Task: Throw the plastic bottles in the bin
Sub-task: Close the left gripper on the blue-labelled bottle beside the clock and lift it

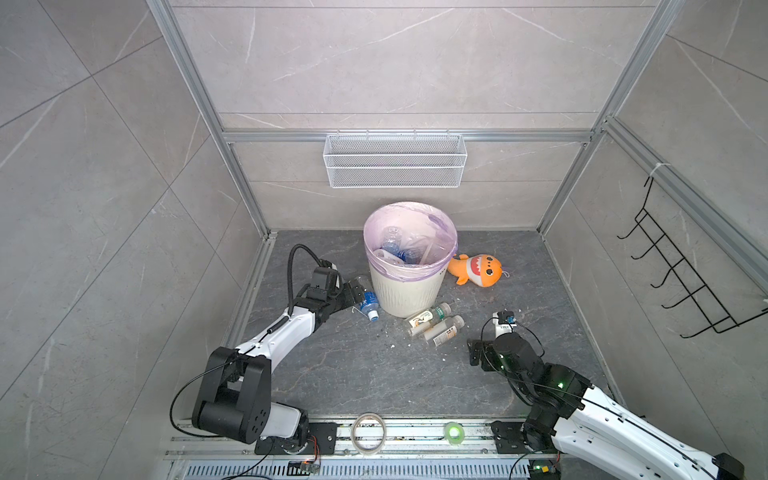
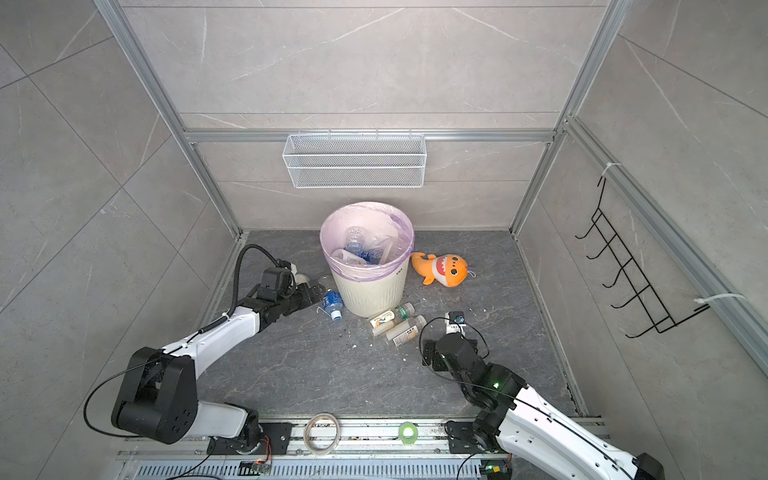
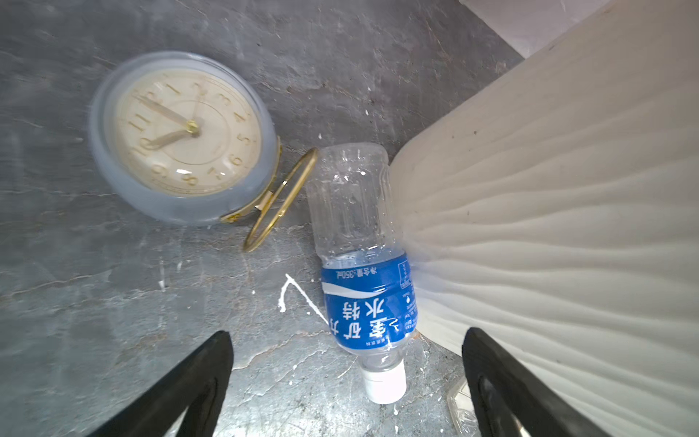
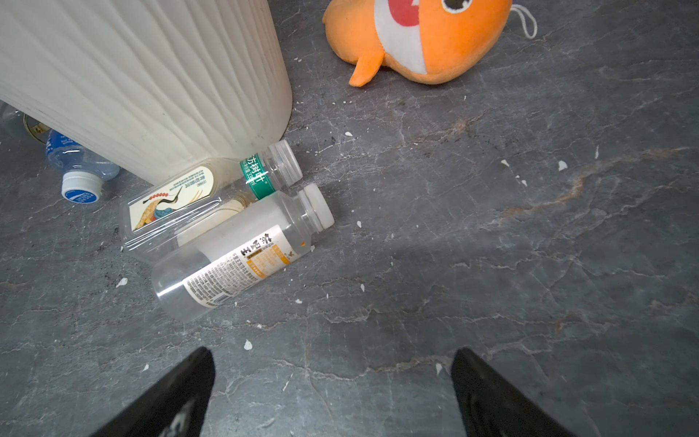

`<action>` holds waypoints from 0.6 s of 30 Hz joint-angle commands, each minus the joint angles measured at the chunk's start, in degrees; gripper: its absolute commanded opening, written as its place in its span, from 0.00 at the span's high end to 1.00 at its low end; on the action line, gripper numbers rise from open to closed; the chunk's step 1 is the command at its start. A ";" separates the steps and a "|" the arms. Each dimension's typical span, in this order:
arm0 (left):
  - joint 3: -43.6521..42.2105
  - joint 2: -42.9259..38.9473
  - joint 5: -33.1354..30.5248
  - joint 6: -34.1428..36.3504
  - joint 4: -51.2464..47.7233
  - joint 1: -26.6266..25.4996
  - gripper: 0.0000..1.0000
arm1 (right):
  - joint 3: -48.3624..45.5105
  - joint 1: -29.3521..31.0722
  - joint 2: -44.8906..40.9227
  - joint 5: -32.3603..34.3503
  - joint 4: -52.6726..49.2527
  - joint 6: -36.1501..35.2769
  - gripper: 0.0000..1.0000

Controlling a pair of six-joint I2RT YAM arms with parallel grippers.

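I reckon I'm well along but not finished. Three bottles lie on the floor outside the bin point(image 1: 409, 291). Nearest me, in front of it, a white-label bottle point(image 4: 234, 257) and a crane-label bottle point(image 4: 177, 206) lie side by side, touching, the crane-label one up against the bin's base. A blue-label bottle point(image 3: 365, 272) lies on its side against the bin's wall on the left arm's side, cap toward me. Inside the bin, both top views show several bottles point(image 1: 392, 249) piled in the pink liner; I can't count them.

The right claw point(image 4: 333, 352) hangs in front of the bin, short of the two bottles, jaws wide apart, holding and touching nothing. The left claw point(image 3: 348, 335) is just beside the blue-label bottle, jaws spread but not yet around its cap end. Neither finger looks to be on the bottle, so I judge it not gripped. One finger sits close by the bin's wall; I can't tell whether it touches.

A clock point(image 3: 181, 132) lies just beside that bottle, away from the bin, and a plush shark point(image 4: 423, 38) lies beside the bin on the right arm's side. Neither belongs in the bin.
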 commanded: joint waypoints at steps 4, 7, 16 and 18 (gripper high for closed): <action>2.96 3.95 4.37 -3.46 2.48 0.13 0.10 | -1.36 -0.22 -1.37 0.21 0.76 0.67 0.01; 3.53 6.42 6.03 -5.07 4.25 0.14 0.10 | -1.44 -0.19 -1.62 0.21 0.73 0.63 0.01; 5.15 12.08 7.49 -7.86 7.75 0.16 0.10 | -1.51 -0.23 -2.02 0.29 0.71 0.59 0.01; 5.62 13.19 7.98 -8.35 8.61 0.19 0.10 | -1.50 -0.21 -1.99 0.27 0.77 0.58 0.01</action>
